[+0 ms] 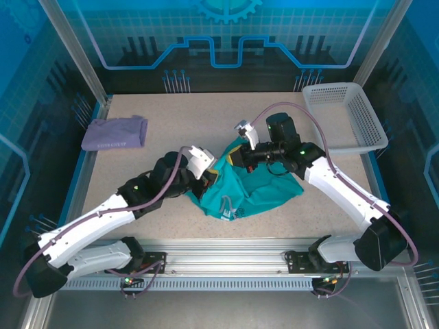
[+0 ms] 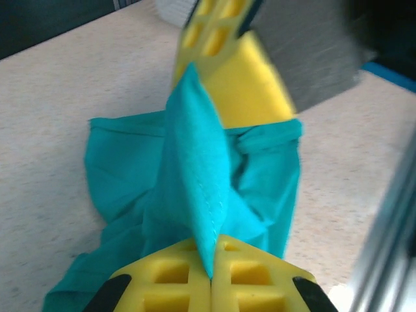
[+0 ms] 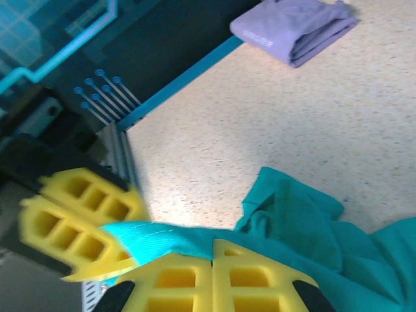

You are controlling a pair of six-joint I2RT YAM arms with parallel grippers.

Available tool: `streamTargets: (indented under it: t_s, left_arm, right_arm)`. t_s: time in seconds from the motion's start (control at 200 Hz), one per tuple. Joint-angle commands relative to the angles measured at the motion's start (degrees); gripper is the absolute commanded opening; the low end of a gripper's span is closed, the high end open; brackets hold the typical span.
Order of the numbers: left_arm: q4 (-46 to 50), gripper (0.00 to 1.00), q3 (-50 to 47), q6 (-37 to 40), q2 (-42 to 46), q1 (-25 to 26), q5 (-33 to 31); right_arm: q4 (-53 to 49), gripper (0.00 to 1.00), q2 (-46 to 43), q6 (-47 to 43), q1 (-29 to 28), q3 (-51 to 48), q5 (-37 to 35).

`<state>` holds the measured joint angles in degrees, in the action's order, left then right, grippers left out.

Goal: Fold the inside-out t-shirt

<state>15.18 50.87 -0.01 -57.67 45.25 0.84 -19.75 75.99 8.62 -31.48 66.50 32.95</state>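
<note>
As the teal t-shirt (image 1: 250,195) lies crumpled on the table (image 1: 206,116), one raised ridge is pinched by the left gripper (image 2: 211,270) and right gripper (image 3: 212,259).

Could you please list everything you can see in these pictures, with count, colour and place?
t-shirt: one, teal-green, crumpled at the table's middle, one fold pulled up between both hands
folded garment: one, lavender, far-left part of the table
basket: one, white, far-right corner of the table
table: one, speckled beige, under all of these
arms: two, white and black, reaching in from the near edge
left hand: one, yellow, shut on the t-shirt
right hand: one, yellow, shut on the t-shirt
</note>
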Motion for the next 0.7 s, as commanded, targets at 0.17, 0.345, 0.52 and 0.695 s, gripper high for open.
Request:
streamTargets:
  t_s: [0.17,0.345,0.52,0.695]
  left_arm:
    - [-13.36,0.00,-5.74,-12.15,6.21,-7.43,24.72]
    - [-11.07,0.00,-4.50,-15.54,5.22,-8.58,16.53]
    - [-10.85,0.00,-4.37,-18.19,3.91,-9.22,12.68]
    - [-11.44,0.00,-4.16,-18.90,2.96,-9.72,12.34]
  right_arm:
    - [-7.02,0.20,-0.04,-3.30,-3.82,4.46,-18.31]
    - [-11.30,0.33,-3.46,-4.38,-3.66,3.40,-21.61]
    - [-8.88,0.43,-10.04,-3.74,-3.80,-1.55,-12.80]
    - [-1.14,0.39,-11.56,-2.03,-7.59,-6.93,-6.32]
